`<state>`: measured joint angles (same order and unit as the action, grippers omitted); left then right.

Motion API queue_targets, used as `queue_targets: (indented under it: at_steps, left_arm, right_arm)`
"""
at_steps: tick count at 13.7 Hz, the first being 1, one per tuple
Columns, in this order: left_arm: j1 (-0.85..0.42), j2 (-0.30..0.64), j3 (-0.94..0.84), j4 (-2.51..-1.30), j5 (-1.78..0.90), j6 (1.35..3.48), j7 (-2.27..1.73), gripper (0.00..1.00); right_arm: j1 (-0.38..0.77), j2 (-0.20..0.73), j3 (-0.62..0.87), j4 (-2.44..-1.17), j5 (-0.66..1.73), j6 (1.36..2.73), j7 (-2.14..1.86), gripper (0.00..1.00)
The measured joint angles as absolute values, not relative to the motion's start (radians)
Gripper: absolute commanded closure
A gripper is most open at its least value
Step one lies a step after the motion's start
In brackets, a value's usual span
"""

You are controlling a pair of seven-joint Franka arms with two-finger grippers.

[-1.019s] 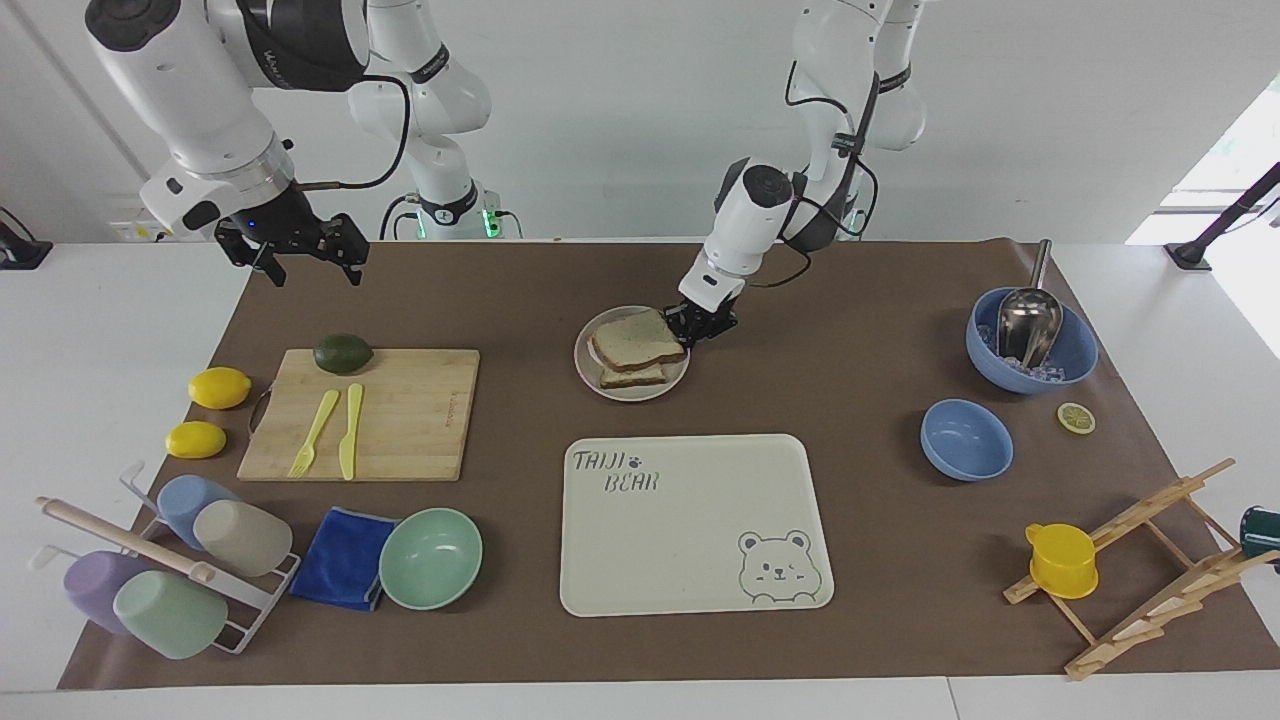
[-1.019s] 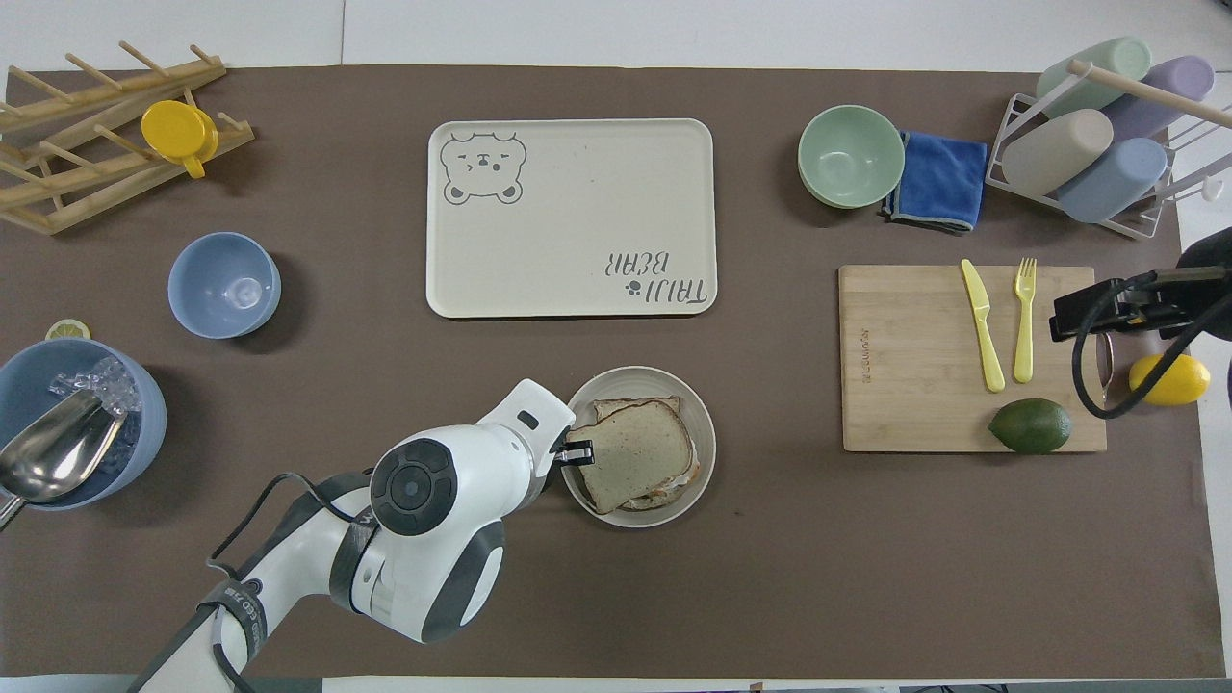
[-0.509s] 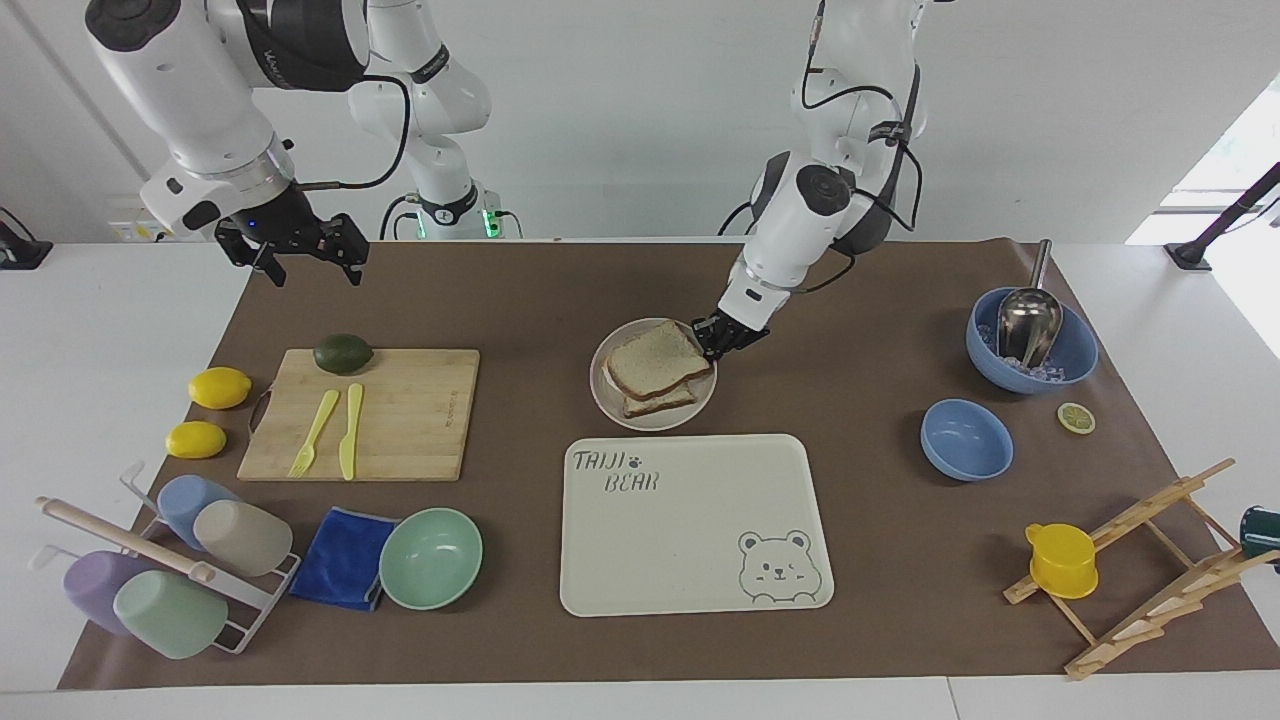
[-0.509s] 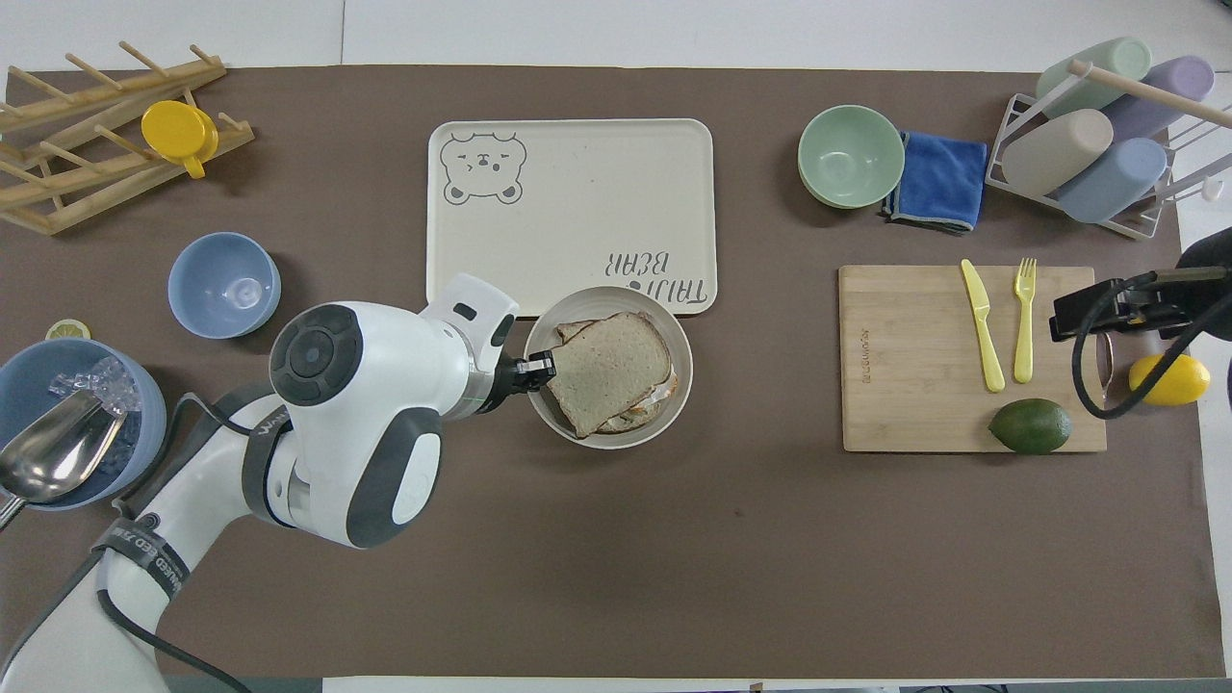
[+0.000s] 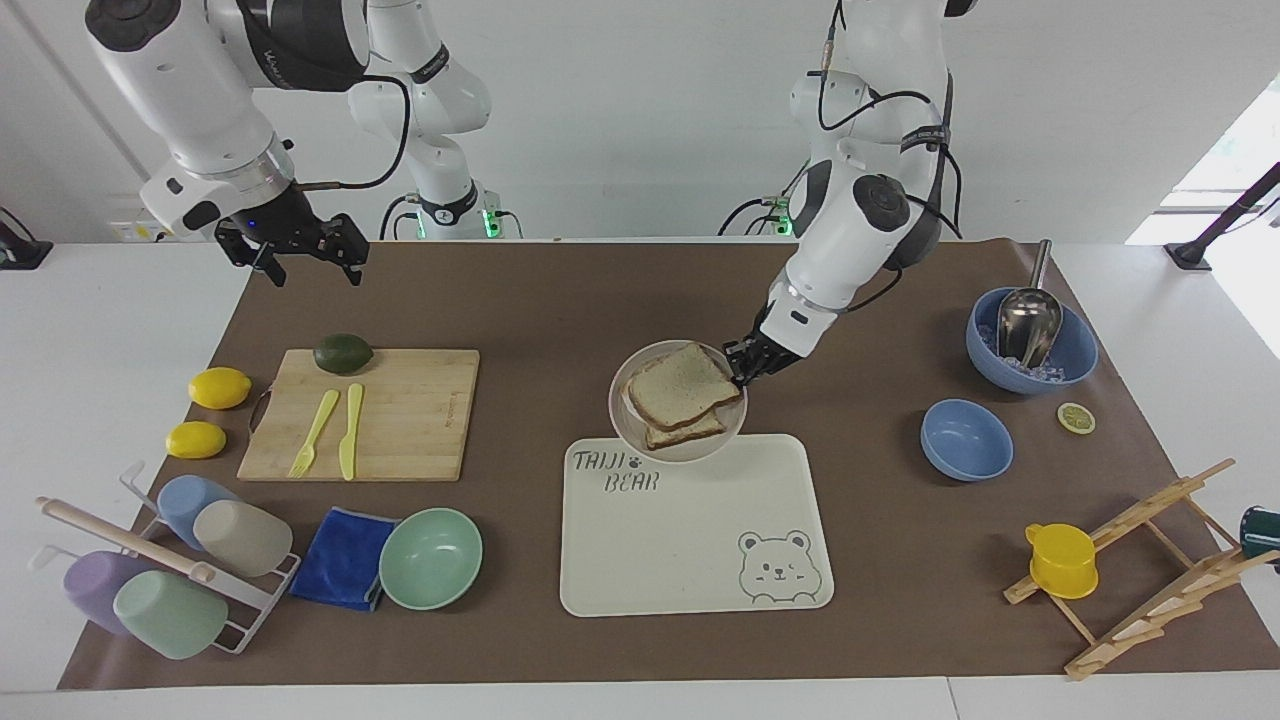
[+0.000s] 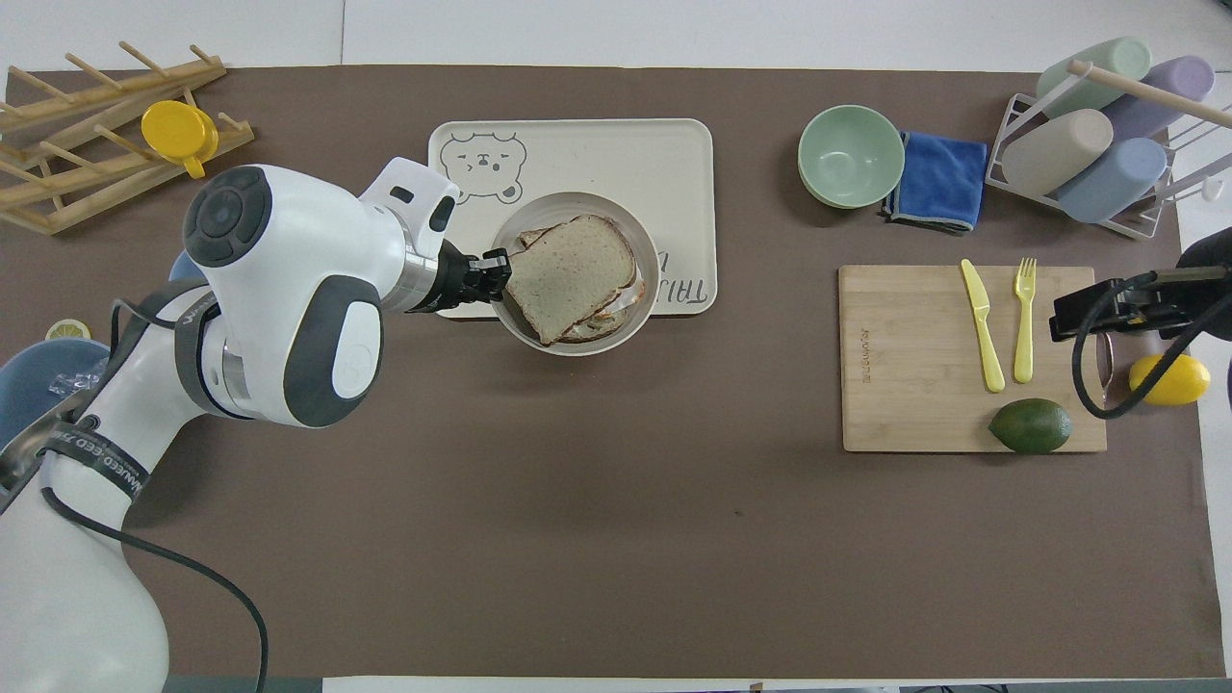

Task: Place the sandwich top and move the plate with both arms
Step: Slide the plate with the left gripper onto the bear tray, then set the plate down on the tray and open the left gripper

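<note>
Your left claw (image 5: 748, 367) is clamped on the rim of the plate (image 5: 632, 432), and over the last second it has carried the plate off its spot nearer the robots and up over the near edge of the bear-print tray (image 5: 690, 560). The sandwich top (image 5: 683, 385) has stayed put on the lower slice through the move, sitting a little askew with the lower slice's corner peeking out. To my eye that means the bread step is done and the plate move is well under way, carried by one arm alone so far.

Your right claw (image 5: 297, 245) waits with its fingers apart, above the counter's corner at the right arm's end, next to the cutting board (image 5: 400, 420) with the avocado (image 5: 343, 353), yellow fork (image 5: 314, 435) and knife (image 5: 351, 431).

The tray's surface looks bare, so nothing blocks a set-down. The plate hangs from one edge, so a tilt could slide the bread. The mint-green bowl (image 5: 430, 558) and the small blue bowl (image 5: 965, 439) sit well apart from the path.
</note>
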<state>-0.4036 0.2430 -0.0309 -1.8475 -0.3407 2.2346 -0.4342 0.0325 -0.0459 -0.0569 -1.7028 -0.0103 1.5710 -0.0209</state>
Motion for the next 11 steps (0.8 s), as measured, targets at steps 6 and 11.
queue_targets:
  at_steps: [6, 11]
  left_arm:
    - [-0.374, 0.432, -0.031, -1.662, -0.338, 2.211, -0.407, 1.00]
    - [-0.369, 0.517, -0.029, -1.602, -0.337, 2.230, -0.306, 1.00]
  right_arm:
    - [0.032, -0.046, -0.057, -1.703, -0.010, 1.571, -0.021, 0.00]
    - [0.032, -0.046, -0.057, -1.703, -0.010, 1.571, -0.021, 0.00]
